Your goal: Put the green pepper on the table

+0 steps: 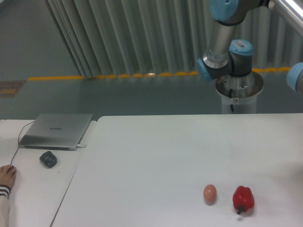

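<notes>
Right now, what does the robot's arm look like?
The robot arm is made of silver-grey metal tubes with light blue caps at the joints. It stands on a round silvery base behind the table, with a dark cable hanging down the base. Its hand is out of view.

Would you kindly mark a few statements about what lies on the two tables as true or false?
1. A small tan egg lies beside a glossy red bell pepper on the large white table. True.
2. A green pepper sits on that table. False: none is in view.
3. The grey laptop is open. False: its lid is shut.
4. A dark computer mouse lies near the laptop. True.
5. The gripper hovers over the egg. False: only arm joints show.
</notes>
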`<action>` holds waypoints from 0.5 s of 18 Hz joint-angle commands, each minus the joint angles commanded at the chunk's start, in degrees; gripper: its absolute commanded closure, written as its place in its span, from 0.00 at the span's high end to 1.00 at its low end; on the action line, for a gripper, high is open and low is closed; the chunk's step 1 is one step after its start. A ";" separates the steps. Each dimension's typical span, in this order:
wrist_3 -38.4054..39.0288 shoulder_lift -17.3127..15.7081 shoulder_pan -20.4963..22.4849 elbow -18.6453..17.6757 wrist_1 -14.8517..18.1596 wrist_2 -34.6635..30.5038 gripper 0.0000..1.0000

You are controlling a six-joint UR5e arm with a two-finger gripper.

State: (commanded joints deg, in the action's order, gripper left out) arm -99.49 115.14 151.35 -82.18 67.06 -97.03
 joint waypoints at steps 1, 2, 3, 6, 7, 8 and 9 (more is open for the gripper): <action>0.00 -0.09 0.00 0.00 0.00 0.00 1.00; 0.00 -0.09 0.00 -0.09 0.09 0.00 1.00; 0.00 -0.09 0.00 -0.17 0.09 0.00 1.00; 0.09 -0.26 0.00 -0.62 0.09 0.00 1.00; 0.09 -0.26 0.00 -0.62 0.09 0.00 1.00; 0.00 -0.26 0.00 -0.62 0.18 0.00 1.00; 0.00 -0.26 0.00 -0.70 0.18 0.00 1.00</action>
State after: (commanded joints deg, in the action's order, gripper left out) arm -99.49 114.87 151.35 -82.88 67.24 -97.03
